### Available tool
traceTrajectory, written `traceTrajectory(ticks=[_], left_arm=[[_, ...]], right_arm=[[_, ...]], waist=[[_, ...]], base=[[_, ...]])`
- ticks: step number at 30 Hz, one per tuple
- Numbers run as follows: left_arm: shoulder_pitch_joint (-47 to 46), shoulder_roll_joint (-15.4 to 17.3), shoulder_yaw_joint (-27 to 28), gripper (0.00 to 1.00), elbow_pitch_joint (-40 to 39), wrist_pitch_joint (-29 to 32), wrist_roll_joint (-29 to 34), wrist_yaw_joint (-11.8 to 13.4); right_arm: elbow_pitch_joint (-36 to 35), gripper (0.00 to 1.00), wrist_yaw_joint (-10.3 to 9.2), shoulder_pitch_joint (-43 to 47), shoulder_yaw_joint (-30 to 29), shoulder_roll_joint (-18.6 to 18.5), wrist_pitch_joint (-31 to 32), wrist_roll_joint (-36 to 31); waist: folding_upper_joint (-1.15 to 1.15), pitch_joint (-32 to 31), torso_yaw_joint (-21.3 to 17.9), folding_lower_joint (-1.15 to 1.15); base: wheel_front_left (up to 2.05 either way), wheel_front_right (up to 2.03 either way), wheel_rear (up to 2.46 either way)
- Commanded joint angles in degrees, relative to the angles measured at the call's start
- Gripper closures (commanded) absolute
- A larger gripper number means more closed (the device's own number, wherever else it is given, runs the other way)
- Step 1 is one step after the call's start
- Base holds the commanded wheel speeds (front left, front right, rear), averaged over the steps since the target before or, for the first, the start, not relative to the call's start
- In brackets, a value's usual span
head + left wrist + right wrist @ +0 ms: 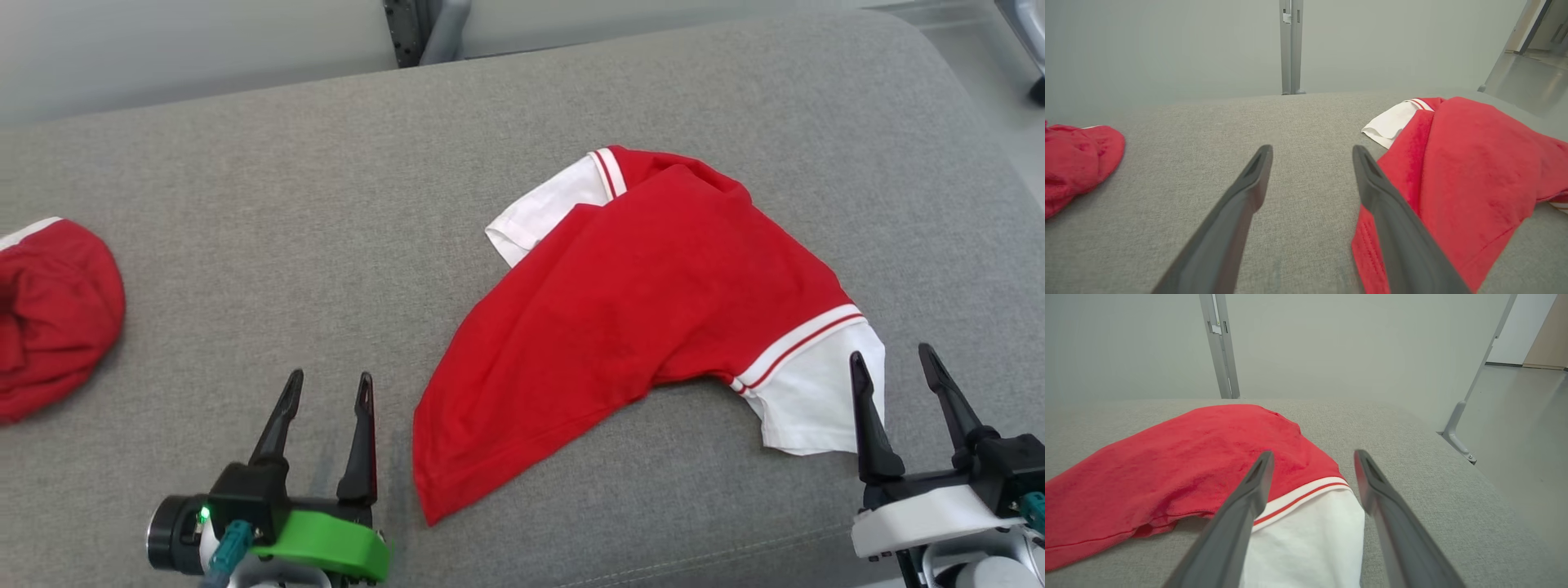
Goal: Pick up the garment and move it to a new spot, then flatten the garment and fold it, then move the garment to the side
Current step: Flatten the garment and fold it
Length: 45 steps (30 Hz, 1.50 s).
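**A:** What is the work lying on?

**B:** A wide grey woven-fabric cushion (286, 245). A pale grey-green wall (1331, 343) runs behind its far edge, and a grey metal upright post (1291, 45) stands against that wall.

**A:** And the garment?

**B:** The red short-sleeved shirt with white striped-cuff sleeves (637, 310) lies rumpled, right of centre. One sleeve points to the far side and the other lies near the front edge.

**A:** The grippers?

**B:** Both have their jaws spread wide and hold nothing. The left gripper (331, 376) is just beside the shirt's lower hem corner. The right gripper (891, 353) is at the near white sleeve.

**A:** Edges and room to move?

**B:** The cushion's right edge rounds down to a shiny grey floor (1527, 428). A bunched red cloth with white trim (49, 318) sits far left, well apart from the shirt, with grey fabric between them.
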Motion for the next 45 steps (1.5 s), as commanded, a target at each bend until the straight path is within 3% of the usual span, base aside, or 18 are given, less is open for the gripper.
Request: traceTrajectory(ticks=[1, 18, 26, 36, 45], left_arm=[[1.93, -0.63, 1.26, 0.0, 0.36, 0.0, 1.41, -1.0], [15.9, -7.34, 17.81, 0.0, 2.54, 0.0, 11.72, -11.76], [16.92, -9.68, 22.08, 0.0, 1.91, 0.0, 14.22, -14.66], [15.68, -11.22, 21.9, 0.0, 3.33, 0.0, 12.65, -16.07], [10.48, -11.3, 12.77, 0.0, 7.09, 5.75, 5.4, -14.35]], right_arm=[[0.56, 0.0, -0.02, 1.13, -0.77, -0.6, -0.18, -0.53], [6.31, 0.0, -0.02, 6.71, -4.83, -2.29, -0.18, -1.25], [7.3, 0.0, -0.02, 6.18, -5.27, -2.24, -0.18, -1.37], [9.23, 0.0, -0.03, 2.65, -4.47, -3.73, -0.18, 0.69], [25.19, 0.0, -0.04, -4.02, 1.52, -9.02, 2.55, 1.38]], waist=[[0.0, -2.55, 2.28, 0.0], [0.0, -9.05, 3.27, 0.0], [0.0, -9.37, 3.0, 0.0], [0.0, -8.08, 2.5, 0.0], [0.0, -5.21, 1.55, 0.0]], base=[[0.0, 0.0, 0.0], [0.0, 0.0, 0.0], [0.0, 0.0, 0.0], [0.0, 0.0, 0.0], [0.0, 0.0, 0.0]])
